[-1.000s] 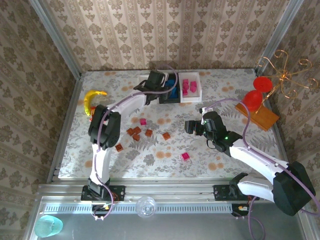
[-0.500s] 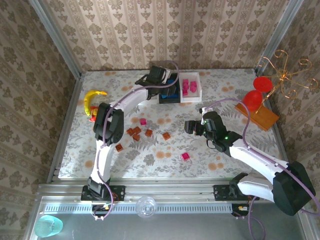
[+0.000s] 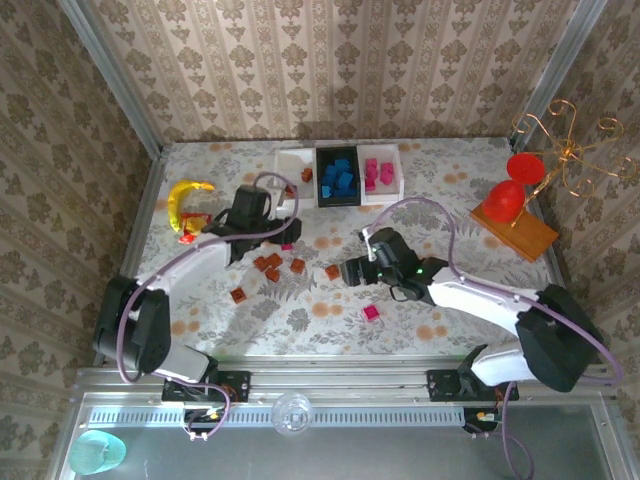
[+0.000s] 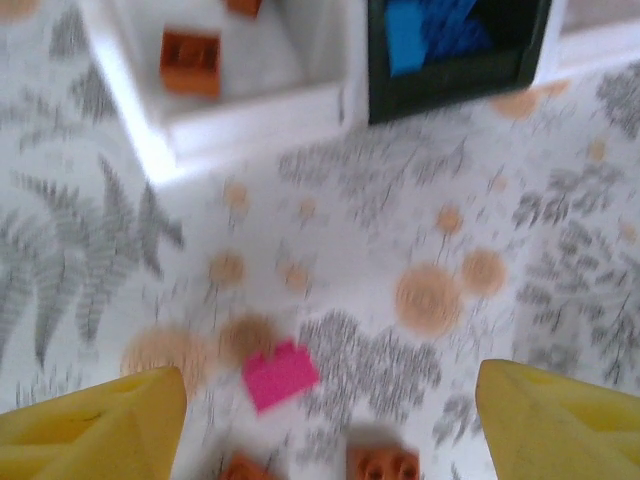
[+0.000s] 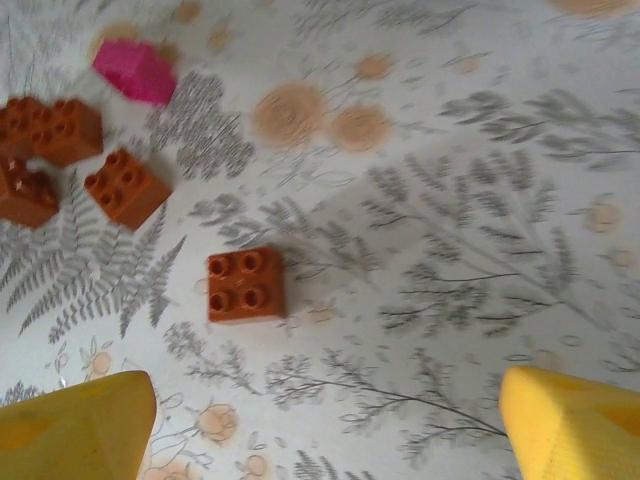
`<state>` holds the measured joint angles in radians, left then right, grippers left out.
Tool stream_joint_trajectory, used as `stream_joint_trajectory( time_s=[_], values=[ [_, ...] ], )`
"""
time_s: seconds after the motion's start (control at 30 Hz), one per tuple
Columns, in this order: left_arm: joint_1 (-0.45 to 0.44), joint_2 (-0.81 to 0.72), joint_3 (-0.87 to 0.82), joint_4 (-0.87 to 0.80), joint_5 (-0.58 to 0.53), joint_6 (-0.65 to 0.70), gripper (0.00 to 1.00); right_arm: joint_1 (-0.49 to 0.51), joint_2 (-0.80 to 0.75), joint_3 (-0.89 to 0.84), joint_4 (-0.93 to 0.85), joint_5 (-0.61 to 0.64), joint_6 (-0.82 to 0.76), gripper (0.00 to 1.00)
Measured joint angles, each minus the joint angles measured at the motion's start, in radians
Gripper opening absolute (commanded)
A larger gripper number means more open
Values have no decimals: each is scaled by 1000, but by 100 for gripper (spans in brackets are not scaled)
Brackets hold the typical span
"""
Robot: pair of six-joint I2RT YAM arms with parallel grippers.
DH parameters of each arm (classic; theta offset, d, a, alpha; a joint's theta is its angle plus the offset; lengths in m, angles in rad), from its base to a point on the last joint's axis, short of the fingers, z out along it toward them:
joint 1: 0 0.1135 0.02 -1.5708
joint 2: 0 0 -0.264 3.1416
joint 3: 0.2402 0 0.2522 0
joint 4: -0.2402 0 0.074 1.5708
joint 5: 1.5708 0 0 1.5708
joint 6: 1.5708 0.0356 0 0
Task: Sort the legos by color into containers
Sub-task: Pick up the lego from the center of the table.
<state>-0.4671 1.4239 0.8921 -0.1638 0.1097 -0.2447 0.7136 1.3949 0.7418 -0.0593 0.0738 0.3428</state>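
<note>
Brown-orange legos [image 5: 65, 130] lie loose on the floral table [image 5: 450, 150], 1 brown brick [image 5: 246, 284] just ahead of the right gripper [image 5: 325, 400], whose jaws stand wide with nothing between them. The left gripper [image 4: 330, 400] is likewise spread and empty above a pink lego [image 4: 280, 374], near the containers [image 4: 250, 110], where blue legos [image 3: 340, 180] lie in the black middle tray [image 4: 450, 85].
</note>
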Motion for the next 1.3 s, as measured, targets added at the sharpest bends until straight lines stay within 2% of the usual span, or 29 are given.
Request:
stream_joint_trajectory(
  time_s=[0.13,0.3,0.63,0.77,1.1,1.3],
  values=[
    [50,-79,-114,1,36,-29,78,56,136,84,-12,2,-15,84],
    [109,-150,-183,16,63,-55,79,102,280,190,-39,22,-41,73],
    [123,-204,-240,57,81,-70,80,112,433,288,-61,56,-79,51],
    [128,-204,-254,67,85,-74,80,112,471,311,-74,79,-87,40],
    [152,-230,-289,128,80,-96,81,91,470,341,3,95,-77,35],
    [182,-243,-290,159,78,-108,82,7,491,501,103,84,-58,35]
  ],
)
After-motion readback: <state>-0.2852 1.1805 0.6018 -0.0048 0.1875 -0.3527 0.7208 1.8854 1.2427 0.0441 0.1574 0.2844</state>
